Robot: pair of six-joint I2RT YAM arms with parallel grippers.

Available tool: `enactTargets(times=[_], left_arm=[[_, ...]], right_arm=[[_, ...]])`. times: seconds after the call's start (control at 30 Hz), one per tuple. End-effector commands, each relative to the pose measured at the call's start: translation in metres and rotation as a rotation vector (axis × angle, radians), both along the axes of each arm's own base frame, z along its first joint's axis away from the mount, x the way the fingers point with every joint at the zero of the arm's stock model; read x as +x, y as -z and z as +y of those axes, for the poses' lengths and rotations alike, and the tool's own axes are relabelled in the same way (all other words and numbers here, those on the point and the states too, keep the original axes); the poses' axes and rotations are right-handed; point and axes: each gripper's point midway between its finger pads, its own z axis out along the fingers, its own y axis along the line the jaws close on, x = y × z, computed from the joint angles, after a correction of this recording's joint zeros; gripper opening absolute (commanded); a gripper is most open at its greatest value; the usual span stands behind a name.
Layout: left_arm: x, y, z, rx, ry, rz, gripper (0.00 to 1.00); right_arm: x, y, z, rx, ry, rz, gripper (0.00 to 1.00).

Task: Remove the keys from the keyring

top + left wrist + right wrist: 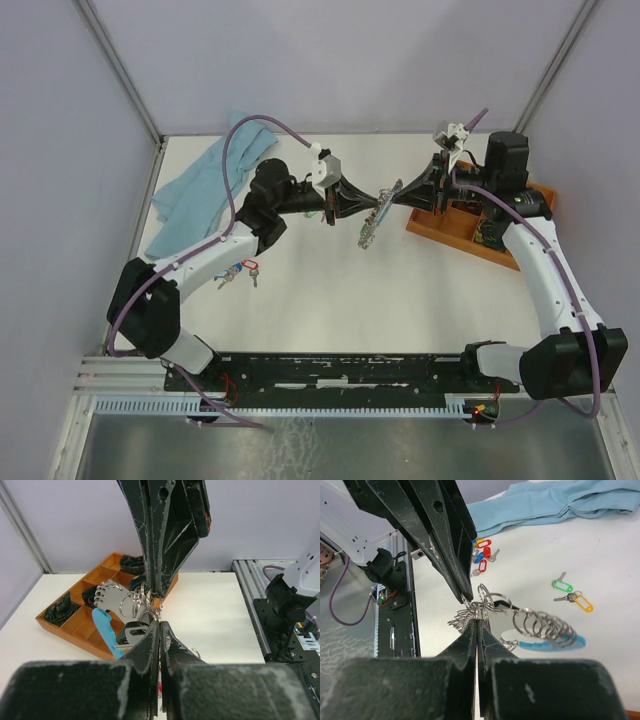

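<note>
Midair, left fingers [146,647] and right fingers [462,647] pinch the keyring [540,625], keys [112,597] partly hidden.

keyring [374,219] 1 | blue cloth [205,185] 1 | wooden tray [446,236] 1

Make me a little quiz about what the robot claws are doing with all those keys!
1. True or false: the left claw and the right claw are both shut on the keyring.
2. Pick one: what lies at the back left of the table in the top view? A) a blue cloth B) a banana C) a cup
3. Fill in the blank: in the right wrist view, a loose yellow-tagged key lies on the table, and the tag nearest to it is ____.

Key:
1. True
2. A
3. Green: the green tag
</note>
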Motion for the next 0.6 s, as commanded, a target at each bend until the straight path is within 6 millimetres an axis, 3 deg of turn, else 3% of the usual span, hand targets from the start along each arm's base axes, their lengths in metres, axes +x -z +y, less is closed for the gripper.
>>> enactTargets(times=[0.0,0.2,0.37,0.57], left_arm=[[-0.011,-0.025,0.003,-0.144,0.08,-0.069,0.03],[-0.014,-0.038,0.007,-0.268,0.146,-0.018,0.03],[-0.016,-0.054,0.028,-0.416,0.224,0.031,0.03],[-0.007,-0.049,0.029,-0.441,0.234,0.072,0.03]], right_arm=[[-0.004,-0.03,0.004,0.02,-0.02,-0.108,0.01],[-0.003,-0.036,0.009,0.068,-0.021,-0.072,0.01],[0.0,-0.036,0.01,0.076,-0.005,-0.05,0.01],[0.002,-0.034,0.013,0.092,0.0,-0.026,0.01]])
